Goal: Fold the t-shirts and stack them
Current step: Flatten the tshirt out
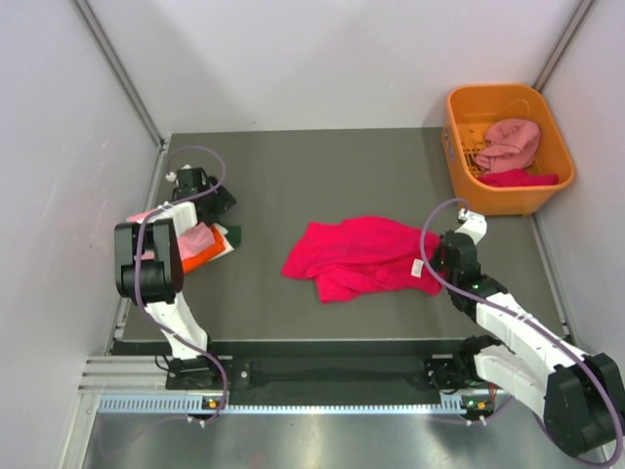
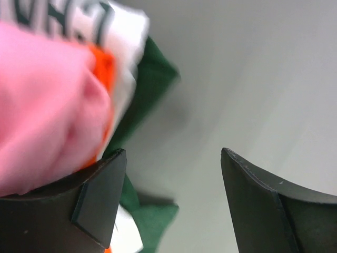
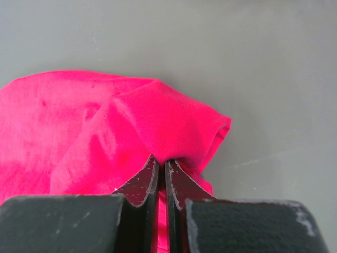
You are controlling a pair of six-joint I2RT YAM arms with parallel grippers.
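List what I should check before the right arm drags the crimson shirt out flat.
1. Right gripper has the crimson shirt: ok, jaws shut on a fold at its edge.
2. Grip takes one layer only: cannot tell.
3. Shirt lies flat: not ok, crumpled mid-table.
4. Left gripper is free: ok, open, nothing between its jaws.
5. Stack is apart from the shirt: ok, it lies at the left edge.
6. Basket is apart from the shirt: ok, far right corner.

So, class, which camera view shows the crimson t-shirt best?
The top external view: it takes in the whole crumpled crimson t-shirt. The right wrist view shows only a bunched edge pinched in the right gripper. The left wrist view shows none.
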